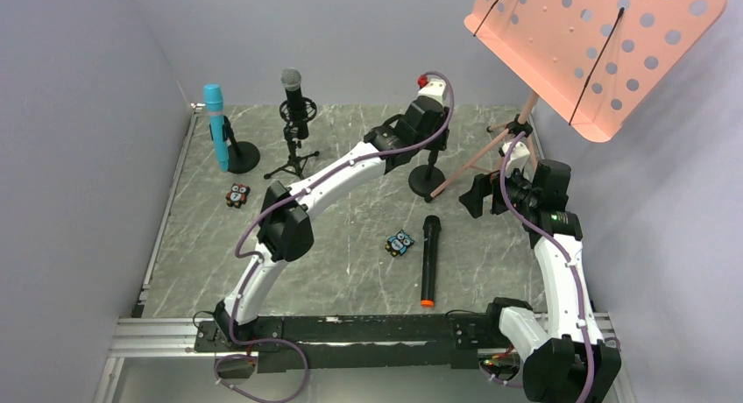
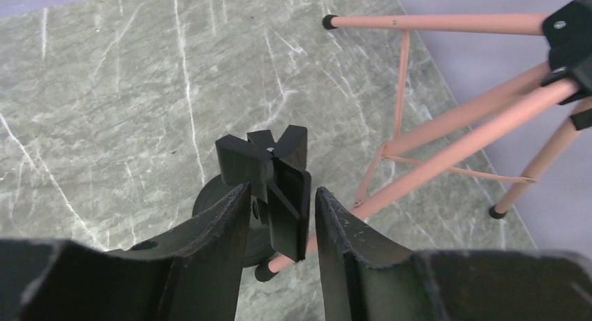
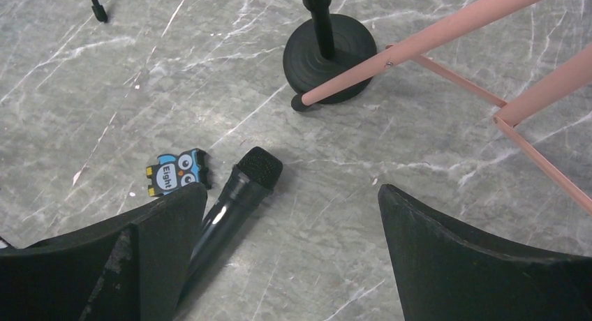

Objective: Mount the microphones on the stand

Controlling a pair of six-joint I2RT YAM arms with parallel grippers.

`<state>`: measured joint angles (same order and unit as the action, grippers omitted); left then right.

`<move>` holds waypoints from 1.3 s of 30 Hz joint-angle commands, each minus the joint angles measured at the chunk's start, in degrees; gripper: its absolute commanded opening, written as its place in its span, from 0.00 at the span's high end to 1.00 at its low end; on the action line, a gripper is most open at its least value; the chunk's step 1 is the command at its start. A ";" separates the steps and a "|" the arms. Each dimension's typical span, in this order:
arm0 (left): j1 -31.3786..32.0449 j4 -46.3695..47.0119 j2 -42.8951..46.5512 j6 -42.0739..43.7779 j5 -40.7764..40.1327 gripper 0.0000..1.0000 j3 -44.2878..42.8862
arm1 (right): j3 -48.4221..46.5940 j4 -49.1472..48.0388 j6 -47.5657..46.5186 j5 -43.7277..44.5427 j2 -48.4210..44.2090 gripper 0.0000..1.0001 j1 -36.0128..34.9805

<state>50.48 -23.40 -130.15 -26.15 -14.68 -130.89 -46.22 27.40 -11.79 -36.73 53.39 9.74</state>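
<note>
The all-black microphone (image 1: 429, 261) with an orange end ring lies flat on the table, and its head shows in the right wrist view (image 3: 241, 192). The light blue microphone (image 1: 215, 127) stands in a round-base stand at the back left. The black microphone with a silver mesh head (image 1: 293, 92) sits in a tripod stand. My left gripper (image 1: 428, 147) is at the top of a third round-base stand (image 1: 427, 180). Its jaws (image 2: 281, 190) stand partly open either side of the stand's black clip (image 2: 269, 171), with a small gap on the right. My right gripper (image 1: 477, 195) (image 3: 291, 188) is wide open and empty above the table, right of the lying microphone's head.
A pink music stand (image 1: 596, 44) leans over the back right, and one of its legs (image 3: 419, 45) touches the third stand's base (image 3: 329, 56). A blue owl figure (image 1: 399, 243) lies left of the black microphone. Another owl figure (image 1: 237, 194) lies further left.
</note>
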 commanded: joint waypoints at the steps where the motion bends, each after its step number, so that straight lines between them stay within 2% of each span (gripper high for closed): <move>1: 0.67 1.49 -0.78 1.02 -5.29 0.58 -2.68 | -1.33 -0.28 0.39 -1.67 -0.88 0.00 0.24; 4: 0.69 1.72 -1.15 1.81 -5.87 0.62 -2.94 | -1.31 -0.24 0.28 -1.76 -0.74 0.00 0.28; 12: 0.67 7.74 3.44 6.73 -6.43 0.86 2.40 | -1.24 -0.15 0.01 -1.67 -0.28 0.00 0.28; 16: 0.49 13.71 8.46 13.73 -5.31 0.90 8.29 | -1.17 -0.02 -0.14 -1.72 0.09 0.00 0.33; 22: -3.45 19.88 17.29 18.32 6.40 0.94 18.34 | -1.16 0.11 -0.32 -2.00 0.23 0.00 0.28; 27: -7.06 24.56 26.50 18.87 17.23 0.95 31.26 | -1.08 0.20 -0.47 -2.24 0.36 0.00 0.26; 34: -9.73 20.48 39.70 21.15 28.22 0.96 44.09 | -1.15 2.39 -4.49 -7.09 0.67 0.00 0.27; 39: -10.05 16.63 48.77 24.35 31.58 0.96 54.77 | -0.90 4.04 -8.32 -11.19 0.59 0.00 0.26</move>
<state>40.18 -8.45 -89.30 -4.97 10.26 -81.36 -46.22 30.15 -15.88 -42.81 54.22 9.74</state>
